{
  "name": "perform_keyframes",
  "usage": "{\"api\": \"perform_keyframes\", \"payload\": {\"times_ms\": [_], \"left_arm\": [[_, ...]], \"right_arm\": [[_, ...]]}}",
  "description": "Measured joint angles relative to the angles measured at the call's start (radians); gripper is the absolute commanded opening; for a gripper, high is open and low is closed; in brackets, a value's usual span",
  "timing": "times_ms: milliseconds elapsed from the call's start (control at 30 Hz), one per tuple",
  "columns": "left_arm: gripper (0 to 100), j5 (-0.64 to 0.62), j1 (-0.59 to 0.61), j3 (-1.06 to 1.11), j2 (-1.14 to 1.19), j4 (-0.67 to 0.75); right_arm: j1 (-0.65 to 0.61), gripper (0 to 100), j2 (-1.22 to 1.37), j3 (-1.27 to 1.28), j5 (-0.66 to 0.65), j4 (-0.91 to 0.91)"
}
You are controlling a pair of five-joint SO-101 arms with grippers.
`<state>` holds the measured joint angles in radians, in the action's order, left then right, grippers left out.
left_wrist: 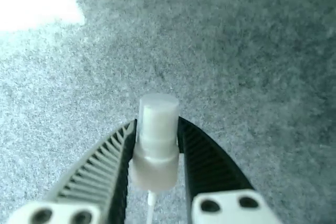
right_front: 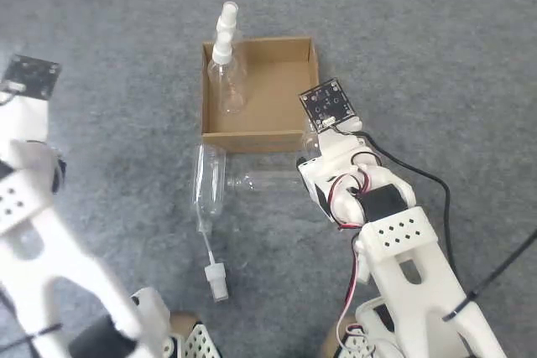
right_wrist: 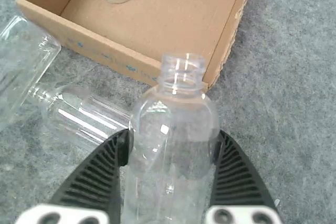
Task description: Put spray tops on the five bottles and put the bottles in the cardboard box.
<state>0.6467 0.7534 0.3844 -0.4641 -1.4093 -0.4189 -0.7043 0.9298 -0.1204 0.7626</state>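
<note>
My right gripper (right_wrist: 172, 140) is shut on an upright clear bottle (right_wrist: 173, 124) with an open neck, just in front of the cardboard box (right_wrist: 105, 51). In the high view this gripper (right_front: 315, 153) stands at the near right corner of the box (right_front: 256, 140). My left gripper (left_wrist: 156, 129) is shut on a white spray top (left_wrist: 156, 140) above bare carpet. A capped bottle (right_front: 228, 81) stands in the left part of the box, with a second white top (right_front: 228, 14) behind it. Two clear bottles (right_front: 208, 182) (right_front: 264, 180) lie in front of the box.
A loose white spray top (right_front: 216, 278) lies on the grey carpet; its thin tube runs toward the neck of the left lying bottle. The left arm's white body (right_front: 33, 232) takes up the left edge. The right half of the box floor (right_front: 277, 90) is bare.
</note>
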Motion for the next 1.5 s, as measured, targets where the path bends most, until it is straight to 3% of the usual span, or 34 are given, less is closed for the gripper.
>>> {"api": "perform_keyframes", "payload": {"times_ms": [200, 367, 967, 1500], "left_arm": [[1, -0.103, -0.006, 0.203, -0.201, 0.175], [1, -0.164, -0.006, 0.281, -0.353, 0.227], [1, -0.480, -0.196, 0.413, -0.697, 0.247], [1, -0.740, -0.281, 0.413, -0.841, 0.311]], "right_arm": [[0.000, 7.2, 0.000, 0.000, 0.000, 0.000], [0.000, 7.2, 0.000, 0.000, 0.000, 0.000], [-0.002, 7.0, 0.000, 0.000, 0.000, 0.000], [-0.002, 7.1, 0.000, 0.000, 0.000, 0.000]]}}
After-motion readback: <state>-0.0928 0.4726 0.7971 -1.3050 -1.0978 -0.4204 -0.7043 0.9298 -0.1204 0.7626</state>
